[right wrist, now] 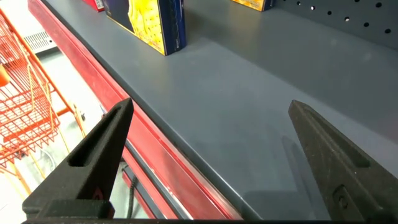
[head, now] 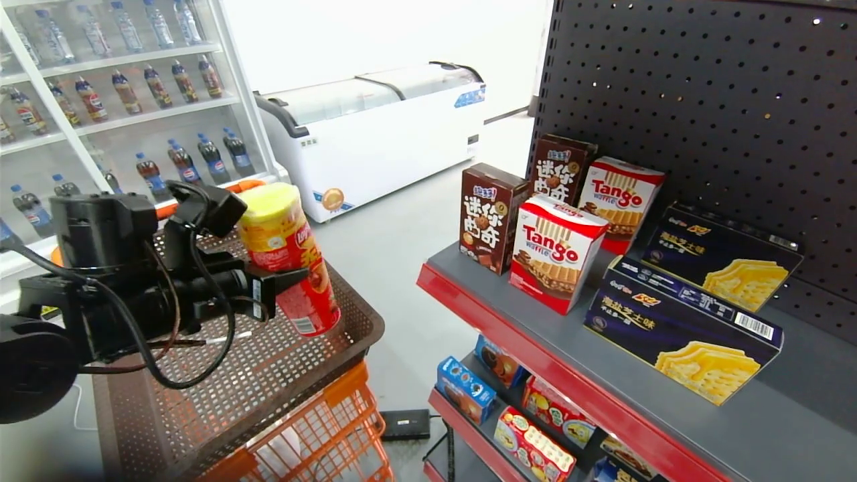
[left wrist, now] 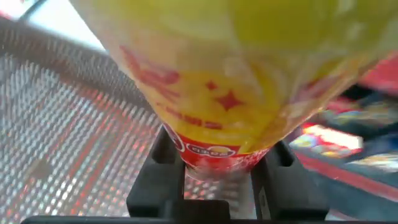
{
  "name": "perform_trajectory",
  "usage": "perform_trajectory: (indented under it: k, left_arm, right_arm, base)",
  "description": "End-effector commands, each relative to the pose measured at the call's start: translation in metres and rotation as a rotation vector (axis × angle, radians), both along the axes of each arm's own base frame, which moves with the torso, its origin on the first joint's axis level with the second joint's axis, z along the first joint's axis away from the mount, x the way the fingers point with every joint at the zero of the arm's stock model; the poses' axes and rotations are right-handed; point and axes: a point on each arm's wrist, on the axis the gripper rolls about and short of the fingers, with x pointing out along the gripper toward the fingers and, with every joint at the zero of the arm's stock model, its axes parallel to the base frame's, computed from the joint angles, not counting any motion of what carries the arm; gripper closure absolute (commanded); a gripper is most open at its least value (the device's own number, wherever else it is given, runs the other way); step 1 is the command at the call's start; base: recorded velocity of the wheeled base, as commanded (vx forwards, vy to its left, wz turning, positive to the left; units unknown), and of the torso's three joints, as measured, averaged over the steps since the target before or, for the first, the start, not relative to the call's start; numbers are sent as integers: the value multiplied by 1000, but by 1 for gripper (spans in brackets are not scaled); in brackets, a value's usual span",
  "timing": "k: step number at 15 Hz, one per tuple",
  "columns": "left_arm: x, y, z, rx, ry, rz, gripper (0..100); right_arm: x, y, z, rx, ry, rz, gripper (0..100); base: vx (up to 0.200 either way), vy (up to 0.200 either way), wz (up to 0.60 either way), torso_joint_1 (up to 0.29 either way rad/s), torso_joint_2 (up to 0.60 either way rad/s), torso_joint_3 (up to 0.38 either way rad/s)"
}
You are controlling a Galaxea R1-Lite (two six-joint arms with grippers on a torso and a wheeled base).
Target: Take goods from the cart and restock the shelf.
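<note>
My left gripper [head: 284,278] is shut on a tall chip can [head: 289,260] with a yellow lid and red-and-yellow label, held tilted above the brown mesh basket [head: 281,375] of the orange cart [head: 321,435]. In the left wrist view the can [left wrist: 242,93] sits between the black fingers [left wrist: 155,180]. The grey shelf [head: 790,415] with a red front edge stands to the right. My right gripper [right wrist: 211,155] hangs open over a bare stretch of the shelf [right wrist: 249,106], nothing between its fingers.
On the shelf stand brown biscuit boxes [head: 491,217], red-and-white wafer boxes [head: 556,253] and dark blue cracker boxes [head: 683,328]. Lower shelves hold more snack boxes [head: 535,442]. A chest freezer [head: 375,134] and a drinks cooler [head: 127,100] stand behind the cart.
</note>
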Motion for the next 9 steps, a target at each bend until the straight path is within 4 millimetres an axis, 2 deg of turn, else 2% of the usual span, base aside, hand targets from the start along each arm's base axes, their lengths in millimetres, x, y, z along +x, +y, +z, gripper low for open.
perform_trajectory:
  k: [1,2,4,9]
  left_arm:
    - [-34,-11,39,-51,-122,-89,100]
    - [-42,-24,49,-97,-140,-151,100]
    - [-48,-36,49,-140,-146,-260,100]
    - [-66,-41,54,-164,-158,-406,100]
  right_arm:
    - [0,0,0,0,-1,1,0]
    - [0,0,0,0,-1,1,0]
    - [0,0,0,0,-1,1,0]
    - [0,0,0,0,-1,1,0]
  base:
    - [0,0,0,0,0,0]
    - [0,0,0,0,0,0]
    - [0,0,0,0,0,0]
    - [0,0,0,0,0,0]
